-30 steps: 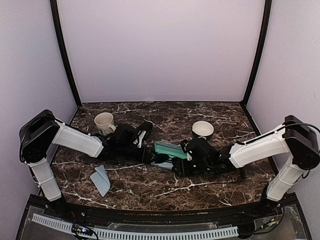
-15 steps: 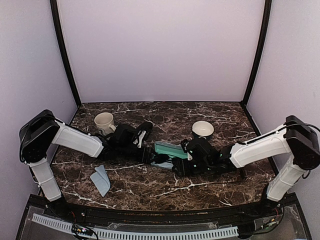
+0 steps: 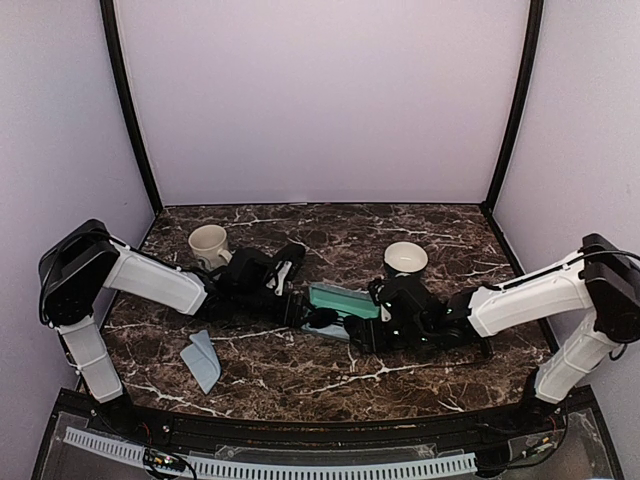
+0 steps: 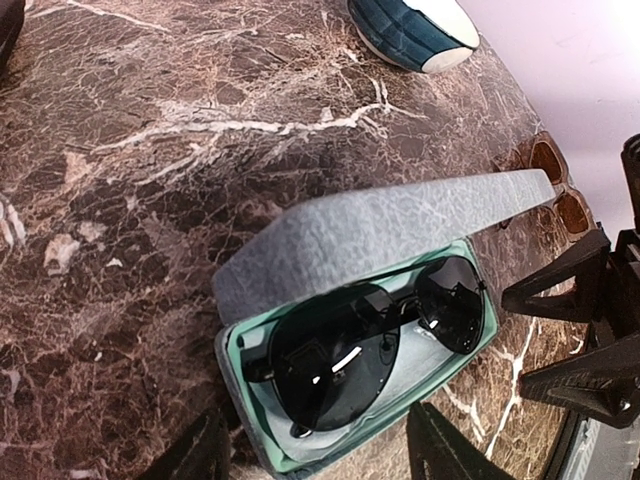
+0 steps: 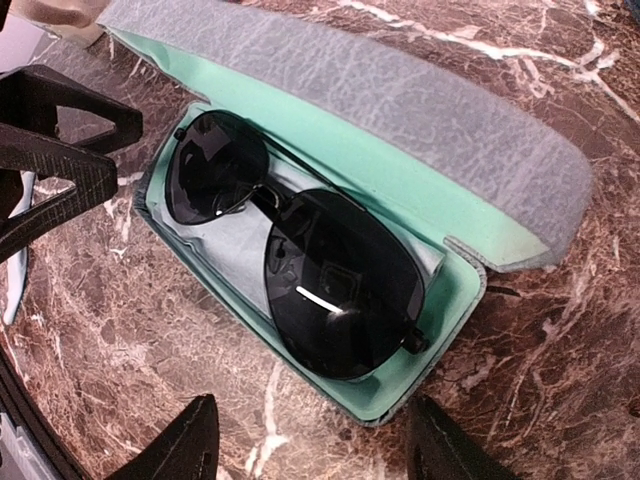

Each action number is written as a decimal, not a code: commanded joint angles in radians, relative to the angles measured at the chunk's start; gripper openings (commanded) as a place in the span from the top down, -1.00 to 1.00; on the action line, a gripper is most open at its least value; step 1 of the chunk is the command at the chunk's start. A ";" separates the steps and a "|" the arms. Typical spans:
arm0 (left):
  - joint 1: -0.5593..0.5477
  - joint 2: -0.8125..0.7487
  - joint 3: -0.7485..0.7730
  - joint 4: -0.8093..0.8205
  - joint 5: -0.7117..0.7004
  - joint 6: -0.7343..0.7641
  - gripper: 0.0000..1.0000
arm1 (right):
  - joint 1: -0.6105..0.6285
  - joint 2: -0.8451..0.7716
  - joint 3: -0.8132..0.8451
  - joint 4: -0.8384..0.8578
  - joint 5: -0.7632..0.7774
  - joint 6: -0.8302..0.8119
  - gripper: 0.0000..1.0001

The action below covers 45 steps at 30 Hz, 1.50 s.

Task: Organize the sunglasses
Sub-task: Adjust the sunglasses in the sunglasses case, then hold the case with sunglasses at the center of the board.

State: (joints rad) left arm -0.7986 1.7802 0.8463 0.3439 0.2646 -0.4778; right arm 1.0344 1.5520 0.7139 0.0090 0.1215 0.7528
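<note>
The sunglasses [image 5: 300,250] lay inside the open case [image 3: 345,298] at the middle of the desk [image 3: 300,380], lenses facing up and resting on a pale grey cloth over the mint-green lining. The grey lid stood tilted up along the far long side of the case.

The left end effector [image 3: 293,306] sat low on the desk at the case's left end. Its fingers [image 4: 200,450] were spread apart with that end of the case between them, and I could not tell whether they touched it. The right end effector [image 3: 358,332] was at the opposite end, also low, and its fingers [image 5: 190,445] stood apart just short of the case's edge, gripping nothing. Each wrist view showed the other arm's black fingers beyond the case.

A cream cup [image 3: 208,243] stood behind the left arm, and a bowl [image 3: 405,258] stood just behind the right one. A pale blue-grey folded thing [image 3: 202,360] (a cloth or a pouch, I could not tell which) lay near the front left of the desk, well apart from the case.
</note>
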 commanded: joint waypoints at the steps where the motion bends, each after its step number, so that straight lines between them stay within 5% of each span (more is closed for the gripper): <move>1: 0.001 -0.039 -0.014 -0.017 -0.025 0.019 -0.23 | 0.009 -0.048 -0.010 -0.007 0.043 0.009 -0.28; 12: 0.001 -0.109 -0.061 -0.011 -0.108 0.038 -0.38 | -0.060 -0.180 -0.035 -0.081 0.086 -0.051 -0.36; 19: 0.001 -0.132 -0.084 0.021 -0.110 0.036 -0.38 | -0.212 -0.252 -0.027 -0.084 -0.055 -0.156 -0.47; 34: 0.001 -0.107 -0.113 0.104 -0.070 -0.031 -0.18 | -0.338 0.066 0.293 -0.122 -0.419 -0.374 -0.49; 45: 0.001 -0.090 -0.151 0.145 -0.071 -0.055 -0.07 | -0.336 0.156 0.330 -0.114 -0.529 -0.412 -0.11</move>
State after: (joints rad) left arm -0.7986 1.6848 0.7227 0.4561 0.1867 -0.5205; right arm 0.7010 1.7077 1.0286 -0.1242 -0.3576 0.3622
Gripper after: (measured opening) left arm 0.541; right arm 0.577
